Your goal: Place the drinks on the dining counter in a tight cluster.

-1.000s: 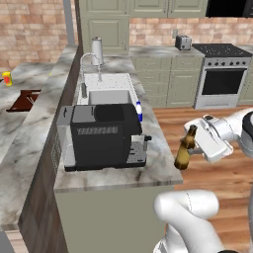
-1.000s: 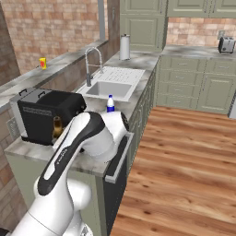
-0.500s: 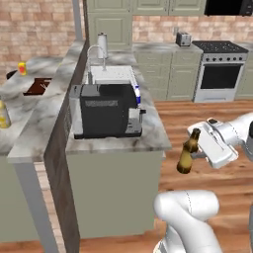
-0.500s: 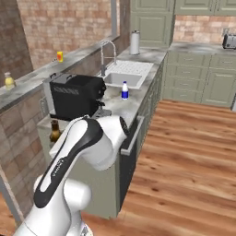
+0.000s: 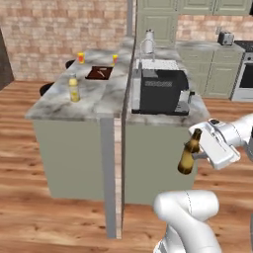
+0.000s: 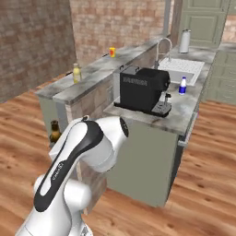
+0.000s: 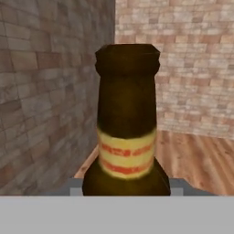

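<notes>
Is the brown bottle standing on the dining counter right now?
No, the brown bottle hangs in the air beside the island, held in the end effector, well away from the dining counter.

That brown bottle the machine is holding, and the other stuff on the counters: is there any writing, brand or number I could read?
None can be read.
brown bottle: yellow band with red marks, too blurred to read.
coffee machine: lettering on the front, too blurred to read.
yellow bottle: too small to tell.
</notes>
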